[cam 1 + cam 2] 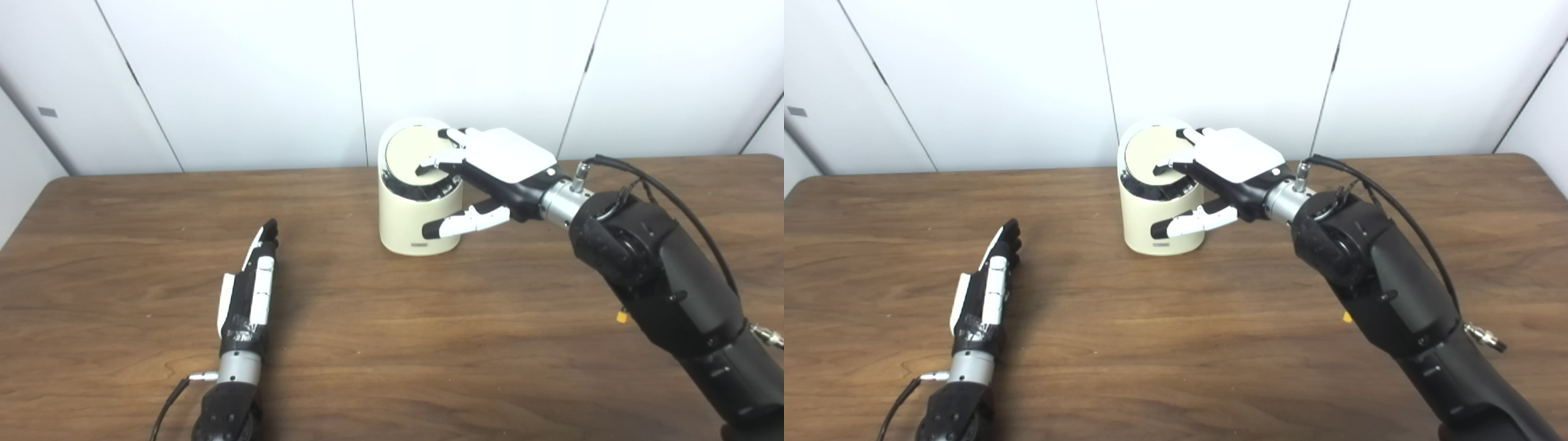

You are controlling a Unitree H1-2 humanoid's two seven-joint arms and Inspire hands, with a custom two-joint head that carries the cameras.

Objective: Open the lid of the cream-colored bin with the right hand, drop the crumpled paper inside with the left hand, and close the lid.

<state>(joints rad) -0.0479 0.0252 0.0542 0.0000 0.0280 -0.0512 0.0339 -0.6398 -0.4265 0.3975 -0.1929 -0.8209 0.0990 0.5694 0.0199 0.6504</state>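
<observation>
- Table (429, 343): wide wooden top, bare over most of its surface; back edge runs close under the white wall panels (245, 79), far-left corner rounded and in view. Ample open room at front and centre for either arm to travel
- Right hand (484, 174): arm enters from the lower right and reaches across to the bin. Fingers (436, 162) are spread and rest on or just above the lid; the thumb lies apart against the bin's front wall. Nothing is gripped, the hand is splayed
- Cream-colored bin (404, 223): stands upright at the table's rear centre, near the wall. Little clearance behind it, so any push should bear downward rather than backward to avoid sliding the bin toward the panels
- Left hand (248, 288): lies low over the table, well apart from the bin, fingers extended straight and together, pointing forward; it holds nothing visible
- Lid (416, 153): round disc set in the sloped top, a dark gap showing along its lower rim. Judged step: working the lid. Pressure should fall near the disc's edge, with the thumb steadying the wall
- Crumpled paper: not seen anywhere on the table; whether it is already inside cannot be told
</observation>
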